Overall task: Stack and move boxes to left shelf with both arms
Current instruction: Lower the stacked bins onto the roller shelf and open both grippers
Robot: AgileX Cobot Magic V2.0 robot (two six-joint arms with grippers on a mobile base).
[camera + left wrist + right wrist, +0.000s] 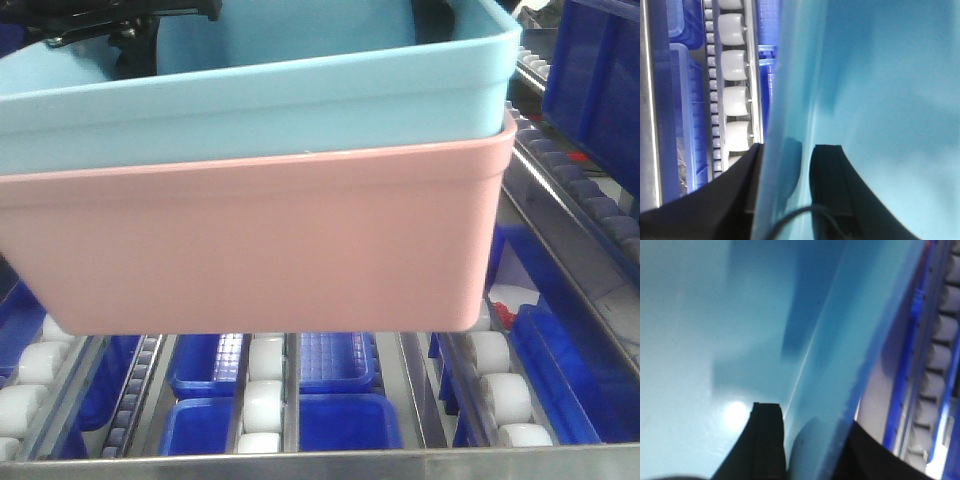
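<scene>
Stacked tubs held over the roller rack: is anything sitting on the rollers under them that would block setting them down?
Nothing visible does. The white rollers below the pink tub and nested light blue tub are bare; the dark blue bins lie beneath the rails.

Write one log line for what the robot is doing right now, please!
boxes: blue box nested in pink box | held above rack rollers | left gripper clamps blue wall | right gripper clamps blue wall

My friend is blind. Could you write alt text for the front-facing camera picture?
A light blue tub sits nested inside a salmon pink tub, and the pair hangs above a steel rack of white rollers. Dark blue bins show beneath the rails. Black arm parts peek over the blue tub's top left edge.
</scene>
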